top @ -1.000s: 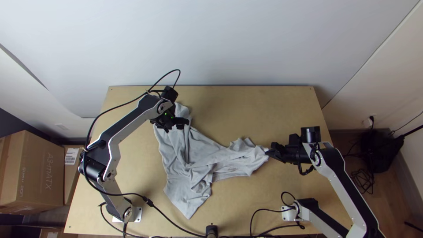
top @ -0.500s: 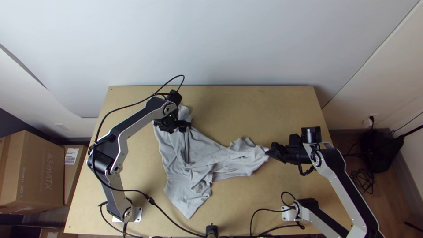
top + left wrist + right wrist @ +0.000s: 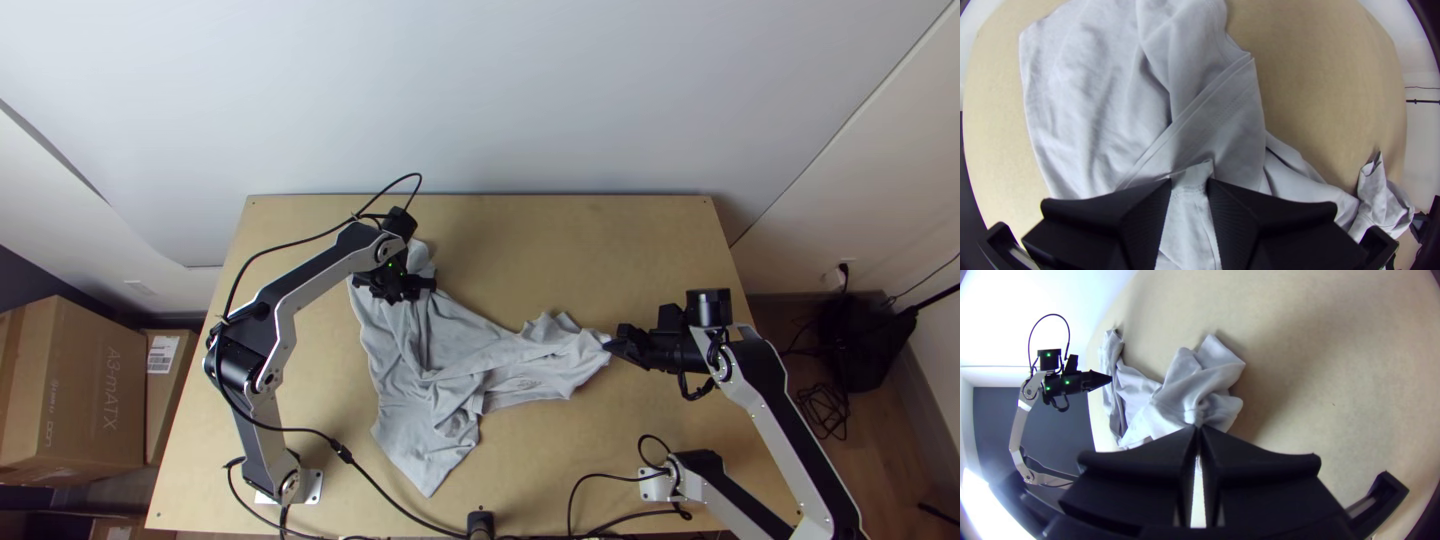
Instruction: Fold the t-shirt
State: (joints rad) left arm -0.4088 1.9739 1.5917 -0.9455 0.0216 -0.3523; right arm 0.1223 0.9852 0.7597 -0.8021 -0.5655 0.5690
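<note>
We judge the t-shirt (image 3: 455, 340) soft and light, best pinched by a hem (image 3: 1201, 107); our left gripper (image 3: 1190, 181) is parted over its far end, our right gripper (image 3: 1198, 427) clamps its right tip.

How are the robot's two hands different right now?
The left hand has its fingers apart, with cloth showing in the gap; the right hand has its fingers pinched together on the shirt.

Seen from above, the left hand is over the shirt's far left part, while the right hand is at its bunched right end.

Both have wide, flat black fingers.
</note>
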